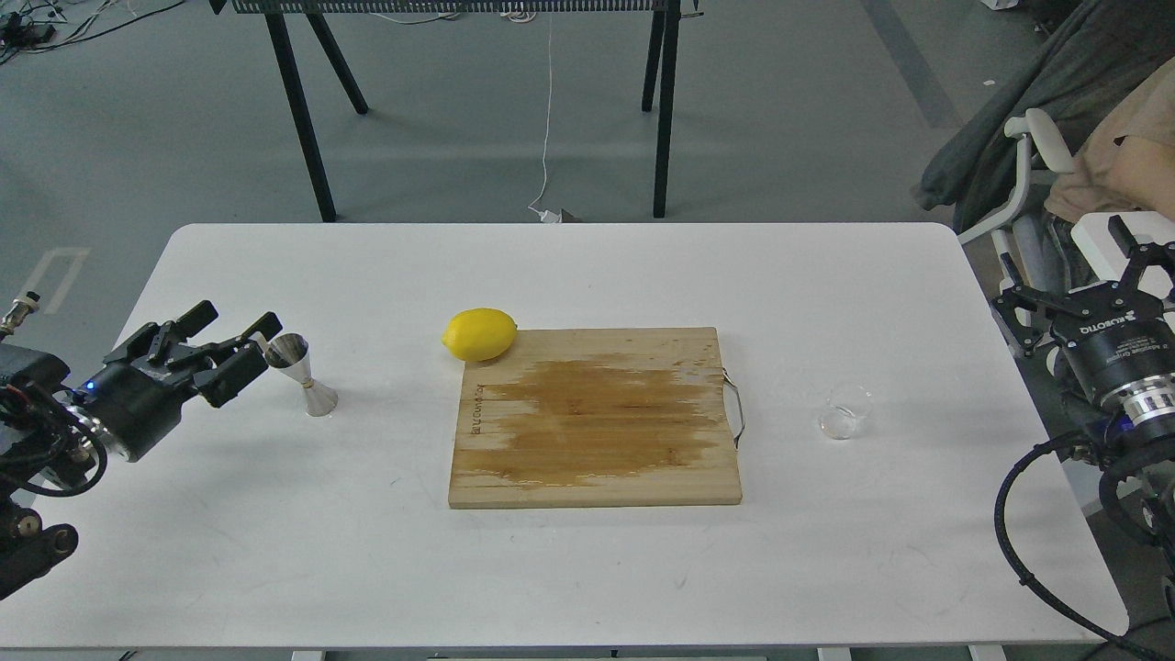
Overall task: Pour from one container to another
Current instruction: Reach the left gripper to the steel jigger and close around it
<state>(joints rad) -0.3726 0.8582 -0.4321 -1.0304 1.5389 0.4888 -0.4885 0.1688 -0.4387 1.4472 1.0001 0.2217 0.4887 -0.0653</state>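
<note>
Sitting upright at right of frame, alone on the white table (587, 569): glass cup (844, 410). Jigger (301, 375) standing left of centre, left gripper (240, 341) spread wide just beside it, empty. Right gripper (1074, 275) wide too, off the right edge.

The table (275, 551) is plain white. On it, the lemon (479, 333) is bright yellow. The cutting board (595, 418) is pale wood with a large darker brown patch across its middle and dark lettering along its left edge. The jigger (301, 374) is shiny silver, mirror-like, with a thin yellowish band at its narrow waist. The glass cup (844, 410) is clear and colourless. The left end effector (234, 344) is black, with a small blue light behind it. The right end effector (1074, 275) is black too, with white lettering and a silver ring below. The floor (459, 138) is grey.
</note>
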